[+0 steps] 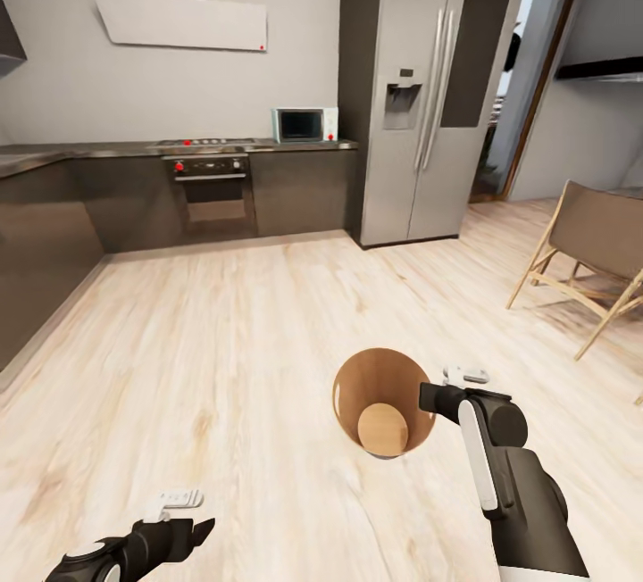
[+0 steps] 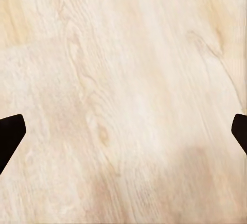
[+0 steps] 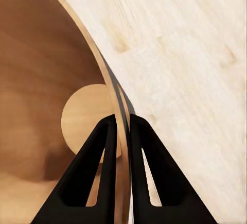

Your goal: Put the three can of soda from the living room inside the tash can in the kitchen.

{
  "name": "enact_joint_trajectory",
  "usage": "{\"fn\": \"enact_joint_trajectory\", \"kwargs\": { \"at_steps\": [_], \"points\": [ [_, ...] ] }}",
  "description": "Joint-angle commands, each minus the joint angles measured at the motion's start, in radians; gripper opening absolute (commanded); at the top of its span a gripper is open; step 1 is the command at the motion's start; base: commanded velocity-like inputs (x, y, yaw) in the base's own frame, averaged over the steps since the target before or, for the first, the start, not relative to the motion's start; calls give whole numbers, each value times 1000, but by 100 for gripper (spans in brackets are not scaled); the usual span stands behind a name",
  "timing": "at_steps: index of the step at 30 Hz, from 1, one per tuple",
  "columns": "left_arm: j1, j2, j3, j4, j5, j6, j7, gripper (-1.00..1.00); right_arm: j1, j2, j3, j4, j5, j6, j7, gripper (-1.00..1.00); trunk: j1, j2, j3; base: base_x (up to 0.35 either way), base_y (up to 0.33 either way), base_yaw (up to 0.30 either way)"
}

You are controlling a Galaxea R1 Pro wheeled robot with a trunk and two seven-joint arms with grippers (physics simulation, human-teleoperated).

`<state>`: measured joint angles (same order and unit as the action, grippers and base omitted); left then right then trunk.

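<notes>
The small round bin, dark grey outside and tan like wood inside (image 1: 384, 403), stands on the pale wood plank floor (image 1: 223, 341) of the kitchen. It is out in the open, well apart from the grey cabinets with the black oven (image 1: 212, 194) and from the big silver fridge (image 1: 429, 91). A wooden folding chair (image 1: 594, 252) stands off to the right. The bin looks empty; I can see its round tan bottom and no soda cans.

The right gripper (image 3: 122, 118) is at the bin's right rim. Its two black fingers (image 3: 92, 167) are pressed close, one inside the wall and one outside, with the thin rim (image 3: 110, 80) between them. It looks like it is pinching the rim.

The left gripper (image 2: 123, 131) hangs low over bare floor. Its dark fingertips (image 2: 10, 134) are spread wide apart and hold nothing.

I think the bin will be light and stiff, like a thin wooden bucket. It should not bend or break. The rim is a good place to hold it, because the wall is thin enough to fit between the fingers. But the wall is smooth, and a hold on one side could let the bin tip or swing. So it should be moved slowly and kept low, or just slid across the floor.
</notes>
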<state>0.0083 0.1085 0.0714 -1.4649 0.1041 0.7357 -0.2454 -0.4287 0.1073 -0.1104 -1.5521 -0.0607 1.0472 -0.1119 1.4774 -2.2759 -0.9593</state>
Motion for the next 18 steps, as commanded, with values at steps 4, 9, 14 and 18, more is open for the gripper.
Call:
{"fn": "enact_joint_trajectory", "kwargs": {
  "at_steps": [4,9,14,18],
  "points": [
    [0,0,0,0,0,0,-1,100,0,0,0,0,-16,0,4,-100,0,0,0,0,0,-281],
    [0,0,1,0,0,-1,-1,100,-1,0,0,1,-17,0,4,-100,0,0,0,0,0,-281],
    [0,0,1,0,0,-1,-2,100,0,0,0,1,-18,0,4,-100,0,0,0,0,0,-281],
    [0,1,1,0,0,-1,-2,100,0,0,0,1,-18,0,4,-100,0,0,0,0,0,-281]
  ]
}}
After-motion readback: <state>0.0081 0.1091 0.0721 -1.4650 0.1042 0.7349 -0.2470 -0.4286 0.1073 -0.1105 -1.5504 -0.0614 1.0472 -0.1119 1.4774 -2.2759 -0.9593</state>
